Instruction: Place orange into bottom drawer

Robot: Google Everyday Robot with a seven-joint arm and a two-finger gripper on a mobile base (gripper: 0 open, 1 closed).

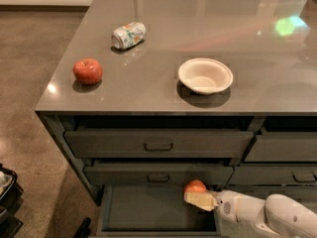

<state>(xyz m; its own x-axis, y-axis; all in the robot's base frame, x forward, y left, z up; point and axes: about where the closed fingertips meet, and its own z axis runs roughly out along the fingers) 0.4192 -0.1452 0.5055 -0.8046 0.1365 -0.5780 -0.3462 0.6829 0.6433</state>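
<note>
The orange point(195, 186) is a small round bright-orange fruit held in my gripper point(199, 197) over the right side of the open bottom drawer point(148, 209). The gripper reaches in from the lower right on a white arm point(267, 214), with its pale fingers point(200, 201) around the orange's lower half. The drawer is pulled out, and its flat grey floor shows to the left of the orange. I cannot tell whether the orange touches the floor.
On the grey counter point(163, 90) lie a red apple point(88, 71) at the left, a crushed can point(129, 35) behind it and a white bowl point(205, 76) in the middle. Two handled drawers point(158, 145) above are closed. A dark object point(7, 197) stands at the lower left floor.
</note>
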